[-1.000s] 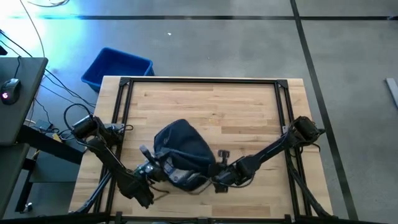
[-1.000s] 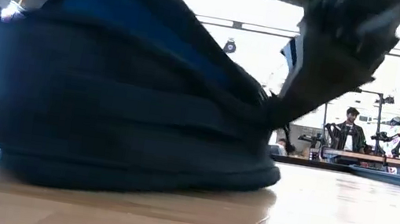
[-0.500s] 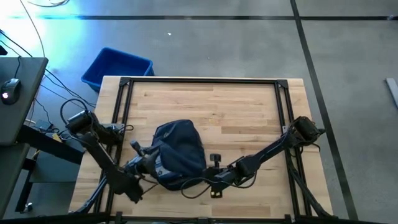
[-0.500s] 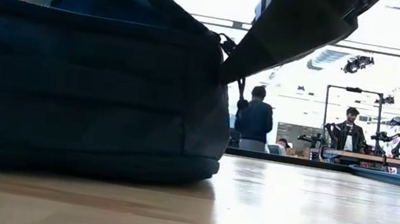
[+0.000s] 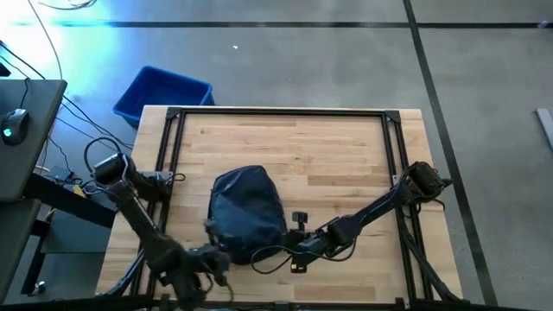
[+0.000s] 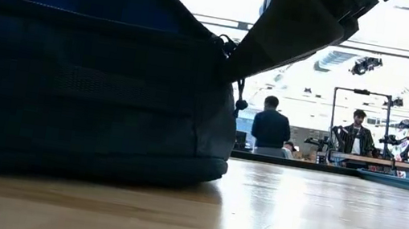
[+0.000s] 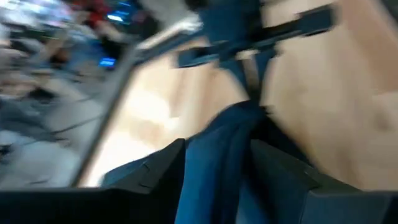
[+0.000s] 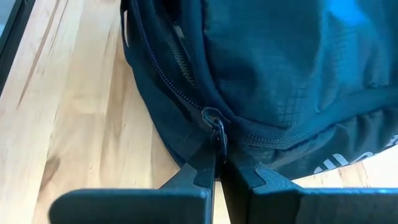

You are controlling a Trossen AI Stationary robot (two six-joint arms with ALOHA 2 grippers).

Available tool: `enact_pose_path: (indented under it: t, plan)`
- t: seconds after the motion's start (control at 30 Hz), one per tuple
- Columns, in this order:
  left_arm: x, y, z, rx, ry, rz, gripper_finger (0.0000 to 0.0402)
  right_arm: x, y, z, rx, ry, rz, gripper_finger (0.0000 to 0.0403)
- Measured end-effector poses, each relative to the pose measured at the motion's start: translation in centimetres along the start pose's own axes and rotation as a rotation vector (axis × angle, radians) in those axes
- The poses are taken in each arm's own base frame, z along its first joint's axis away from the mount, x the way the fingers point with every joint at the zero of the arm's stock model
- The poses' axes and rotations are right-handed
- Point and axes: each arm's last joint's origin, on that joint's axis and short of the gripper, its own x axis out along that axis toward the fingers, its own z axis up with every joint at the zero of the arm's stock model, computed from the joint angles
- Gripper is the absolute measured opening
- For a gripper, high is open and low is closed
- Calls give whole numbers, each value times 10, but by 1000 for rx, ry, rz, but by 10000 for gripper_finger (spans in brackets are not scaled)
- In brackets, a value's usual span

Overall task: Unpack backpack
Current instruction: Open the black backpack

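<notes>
Backpack (image 5: 247, 210) is soft, floppy nylon — right pincer (image 8: 217, 167) is pinched on its zipper pull (image 8: 214, 127), the best handle; left pincer (image 7: 217, 163) gapes, fabric between.

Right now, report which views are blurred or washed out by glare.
Left wrist view: smeared by motion blur, fingers and blue fabric soft. Low view: bright background washes out the room, backpack near silhouette, glare on the table. Right wrist view: sharp on the zipper pull. High view: clear.

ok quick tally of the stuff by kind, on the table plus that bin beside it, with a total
backpack: 1
grippers at the backpack: 2, left gripper and right gripper
blue bin on the floor: 1
total: 4
</notes>
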Motion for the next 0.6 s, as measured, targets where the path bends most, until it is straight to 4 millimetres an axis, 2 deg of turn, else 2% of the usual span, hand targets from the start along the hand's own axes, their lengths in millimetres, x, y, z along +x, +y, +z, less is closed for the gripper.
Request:
enact_pose_path:
  t: [0.1, 0.2, 0.4, 0.6]
  plan:
    - [22, -2, 14, 10, -5, -136, 161, 0, 0, 0, 1, -1, -3, 0]
    - [46, -6, 17, 83, -13, -162, 161, 0, 0, 0, 0, -3, -10, 0]
    - [89, -21, -1, 221, 62, -114, 161, 0, 0, 0, -4, -3, -10, 0]
    - [110, -27, -14, 268, 112, -35, 156, 0, 0, 0, -4, -4, -13, 0]
